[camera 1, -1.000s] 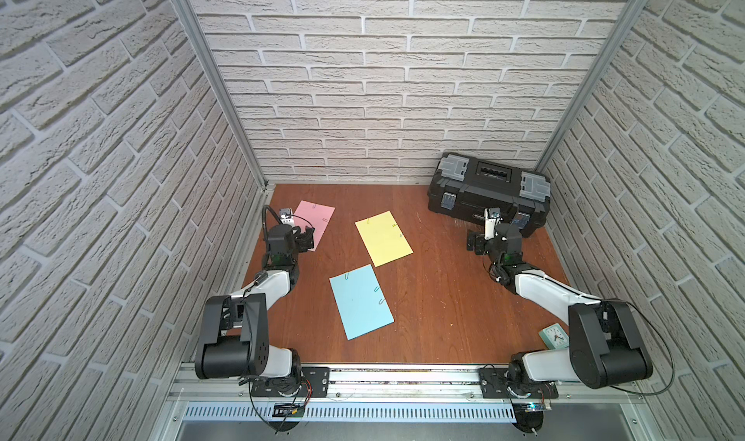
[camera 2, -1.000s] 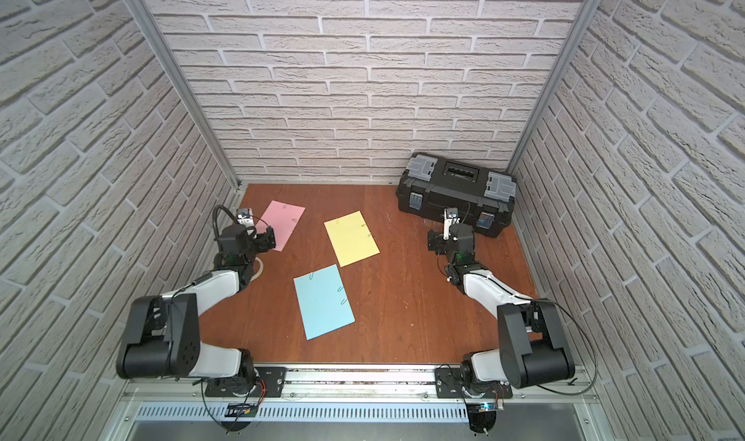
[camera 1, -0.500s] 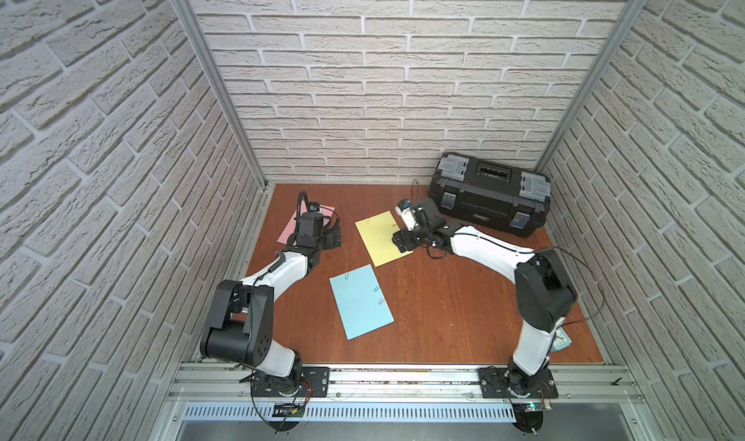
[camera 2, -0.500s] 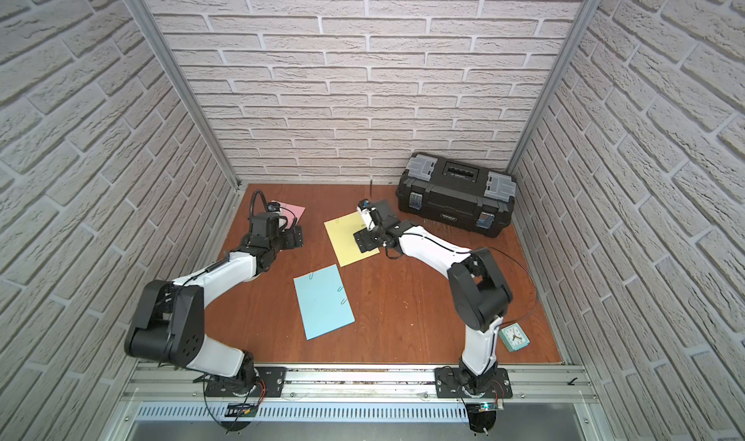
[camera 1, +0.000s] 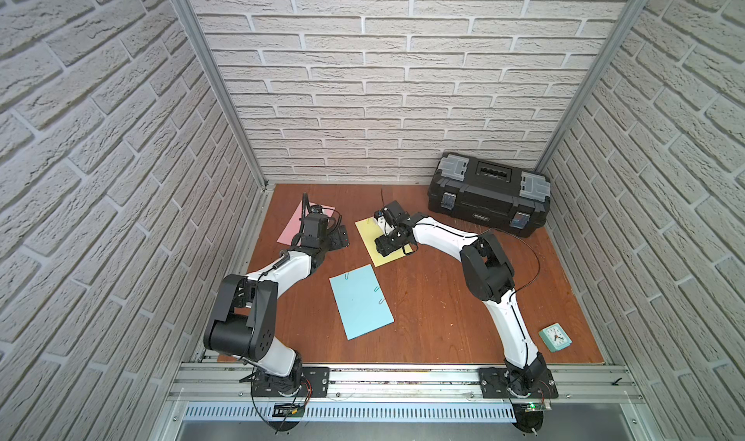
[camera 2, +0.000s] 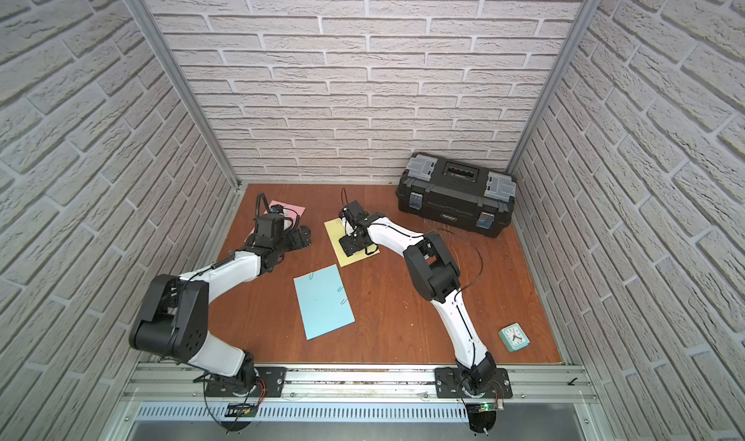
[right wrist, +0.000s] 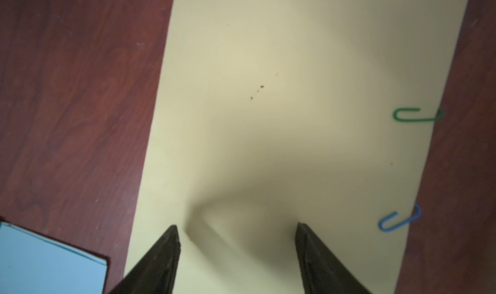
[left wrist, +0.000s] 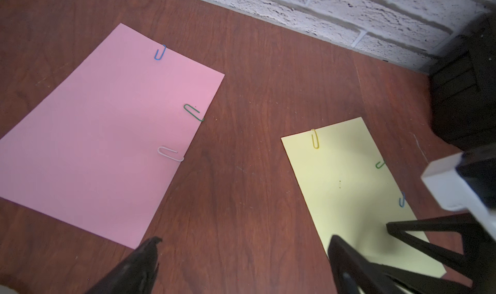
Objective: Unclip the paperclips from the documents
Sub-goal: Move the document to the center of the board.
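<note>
the paperclips (left wrist: 193, 112) are light, slick wire on floppy paper; each likely wants pinching at its loop past the sheet's edge. a green clip (right wrist: 417, 114) and blue clip (right wrist: 400, 220) sit on one edge of the yellow sheet (right wrist: 268, 118), flat on the table (right wrist: 67, 91). the right gripper (right wrist: 237, 228) leans low over that sheet, jaws apart, empty; the left gripper (left wrist: 244, 240) hovers beside the pink sheet (left wrist: 107, 131), jaws wide, empty.
</note>
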